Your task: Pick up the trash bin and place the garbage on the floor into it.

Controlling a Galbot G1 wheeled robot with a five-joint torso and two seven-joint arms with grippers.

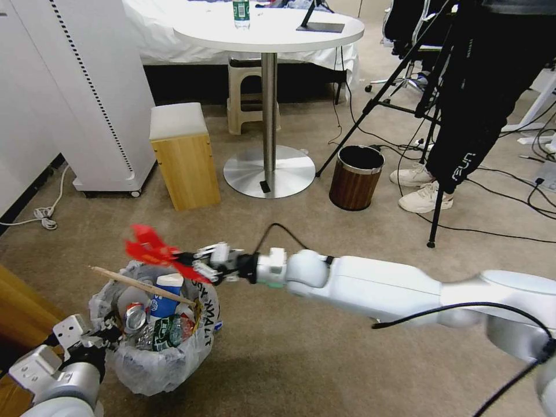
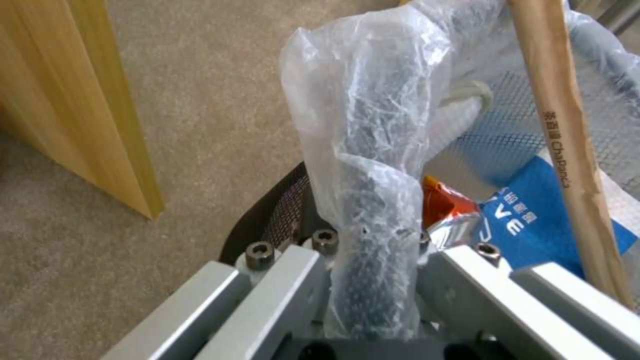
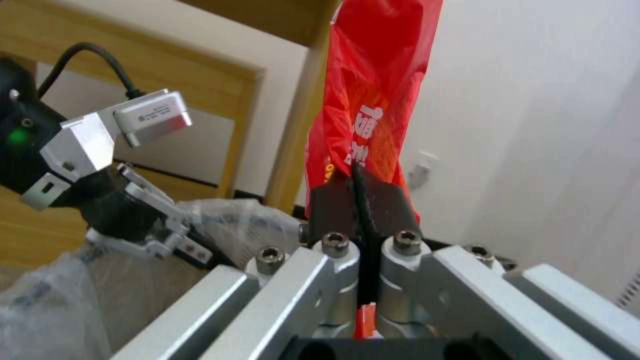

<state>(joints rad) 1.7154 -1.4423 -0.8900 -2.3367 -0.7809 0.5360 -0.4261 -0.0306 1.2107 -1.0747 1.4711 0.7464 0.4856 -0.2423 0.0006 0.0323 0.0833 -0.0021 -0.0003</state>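
Note:
The trash bin (image 1: 152,362), lined with a crinkly clear bag, is at the lower left over the beige carpet floor (image 1: 301,370). My left gripper (image 1: 104,335) is shut on its near rim; the left wrist view shows the bag-wrapped rim (image 2: 373,165) between the fingers. Inside lie garbage pieces: a crushed can (image 1: 134,315), a blue-white cup (image 1: 167,294) and a bottle (image 1: 171,329), with a wooden stick (image 1: 139,284) across the top. My right gripper (image 1: 200,263) hovers above the bin's far rim, shut on a red snack bag (image 1: 152,249), pinched between its pads (image 3: 333,205).
A brown wood-grain bin (image 1: 355,176) stands mid-floor beside the round table's pedestal (image 1: 269,171). A wooden box stool (image 1: 184,156) and a white cabinet (image 1: 87,87) are to the left. Tripod legs, cables and a person's legs (image 1: 457,150) crowd the right. Wooden furniture (image 1: 17,301) borders the bin.

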